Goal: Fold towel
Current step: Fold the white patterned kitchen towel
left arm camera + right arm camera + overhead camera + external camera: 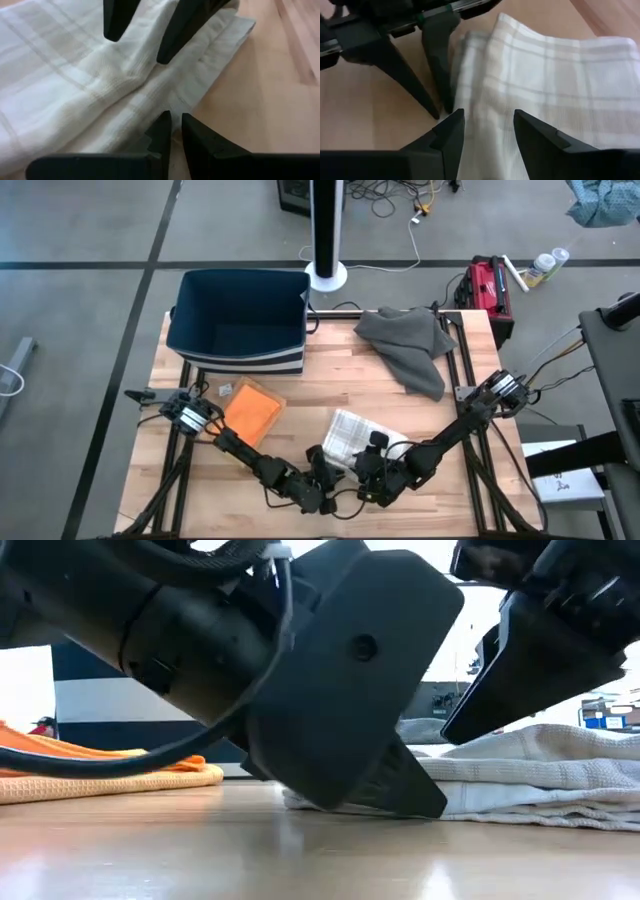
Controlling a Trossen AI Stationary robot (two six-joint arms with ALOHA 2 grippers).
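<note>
underneath, pale wood table

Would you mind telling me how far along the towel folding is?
The white towel already lies folded in layers. Both grippers, left nearly shut with nothing between its fingers and right open, sit at its near edge. The grey towel lies crumpled; the orange one lies flat.
</note>
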